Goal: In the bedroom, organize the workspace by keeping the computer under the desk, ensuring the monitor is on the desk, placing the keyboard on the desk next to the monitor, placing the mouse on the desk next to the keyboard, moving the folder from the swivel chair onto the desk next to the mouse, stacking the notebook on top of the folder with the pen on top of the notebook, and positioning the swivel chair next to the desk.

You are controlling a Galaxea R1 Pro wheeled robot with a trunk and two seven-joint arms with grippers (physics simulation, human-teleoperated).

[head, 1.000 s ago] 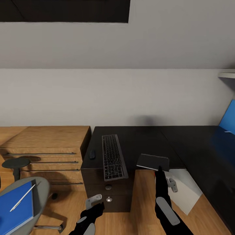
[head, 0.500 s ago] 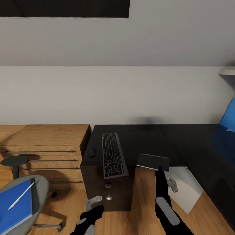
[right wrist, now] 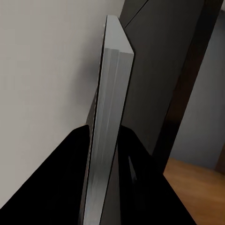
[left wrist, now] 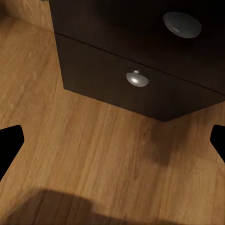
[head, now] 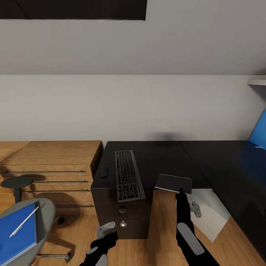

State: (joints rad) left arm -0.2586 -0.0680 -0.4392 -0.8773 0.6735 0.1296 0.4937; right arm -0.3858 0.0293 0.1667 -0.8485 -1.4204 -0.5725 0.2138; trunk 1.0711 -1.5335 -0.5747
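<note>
The keyboard [head: 128, 175] lies on the glossy black desk [head: 162, 155] above the drawer unit, with the small black mouse [head: 104, 172] to its left. At the desk's front edge my right gripper [head: 181, 191] is shut on a dark notebook [head: 173, 183]; its pale page edge [right wrist: 110, 117] stands between the black fingers [right wrist: 56, 187]. My left gripper [head: 109, 229] hangs open low in front of the drawers, its fingertips [left wrist: 9, 145] wide apart over the floor. At the lower left, the blue folder [head: 16, 232] rests on the grey swivel chair [head: 46, 216] with the white pen [head: 24, 221] on top.
Light wooden cabinets [head: 51, 162] stand left of the desk. A white box [head: 208, 214] sits under the desk beside my right arm. Round knobs [left wrist: 137, 78] mark the drawer fronts. A blue panel [head: 258, 133] leans at the far right wall. Wooden floor [left wrist: 93, 154] lies below.
The whole picture shifted slightly between one second and half a second ago, so the camera moved. Both arms, the notebook and the desk items have stayed put.
</note>
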